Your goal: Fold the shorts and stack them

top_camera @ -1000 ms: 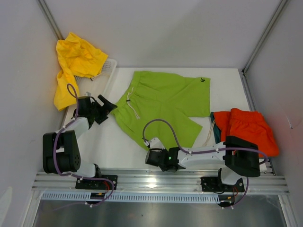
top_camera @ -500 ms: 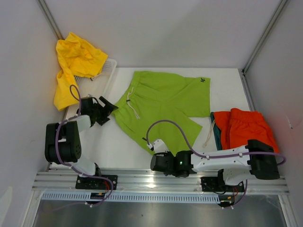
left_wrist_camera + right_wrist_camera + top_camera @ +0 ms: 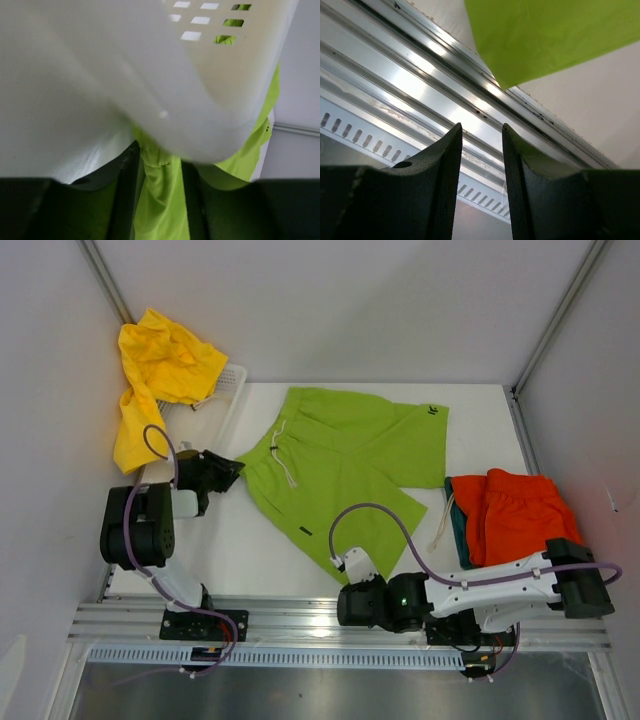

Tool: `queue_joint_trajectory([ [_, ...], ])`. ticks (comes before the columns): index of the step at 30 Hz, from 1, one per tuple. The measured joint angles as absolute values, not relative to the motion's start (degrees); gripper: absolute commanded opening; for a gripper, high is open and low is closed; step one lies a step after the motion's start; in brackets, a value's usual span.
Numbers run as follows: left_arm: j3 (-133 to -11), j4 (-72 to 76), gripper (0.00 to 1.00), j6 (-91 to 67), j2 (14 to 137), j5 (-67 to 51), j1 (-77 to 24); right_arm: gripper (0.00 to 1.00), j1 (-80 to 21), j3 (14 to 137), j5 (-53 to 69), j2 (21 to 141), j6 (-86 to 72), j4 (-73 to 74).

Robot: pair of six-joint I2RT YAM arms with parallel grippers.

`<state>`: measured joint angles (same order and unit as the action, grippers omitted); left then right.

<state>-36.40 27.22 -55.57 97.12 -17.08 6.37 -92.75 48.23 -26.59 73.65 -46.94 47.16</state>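
Two grippers were examined. The left gripper [image 3: 160,165] had its jaws clamped on a bunched fold at the waist edge of the lime green shorts [image 3: 350,465], cloth filling the gap between them, and the white basket [image 3: 150,75] loomed close above in its wrist view. The right gripper [image 3: 481,129] held nothing. Its jaws stood partly open with a narrow gap, over the aluminium rail [image 3: 420,85] and just short of a leg corner of the same shorts. That garment lay spread flat mid-table [image 3: 250,550]. The orange-red shorts [image 3: 525,515] lay over the dark teal shorts [image 3: 460,530] at the right edge, and the yellow shorts [image 3: 160,370] hung over the basket, far left.
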Motion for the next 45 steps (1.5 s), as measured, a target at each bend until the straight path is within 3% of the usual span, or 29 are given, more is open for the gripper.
queue_joint_trajectory([
  [2, -34.5, 31.1, 0.31, -56.6, 97.2, -16.4, 6.3, 0.40, -93.5, 47.7, -26.8, 73.1, -48.4, 48.8],
  [4, -33.2, 33.7, 0.12, -57.2, 97.3, -15.6, 6.1, 0.46, -94.7, 47.6, -27.3, 72.7, -49.8, 50.7],
  [6, -32.8, 35.4, 0.00, -57.6, 97.8, -15.0, 6.1, 0.49, -95.8, 47.6, -27.9, 72.7, -51.0, 52.3],
  [25, -32.4, 27.7, 0.00, -55.5, 94.4, -13.4, 7.6, 0.54, -91.8, 48.6, -32.8, 84.9, -38.6, 45.7],
  [45, -35.9, 22.0, 0.00, -52.9, 94.4, -13.3, 8.0, 0.53, -84.9, 49.0, -26.6, 88.8, -30.4, 40.1],
])
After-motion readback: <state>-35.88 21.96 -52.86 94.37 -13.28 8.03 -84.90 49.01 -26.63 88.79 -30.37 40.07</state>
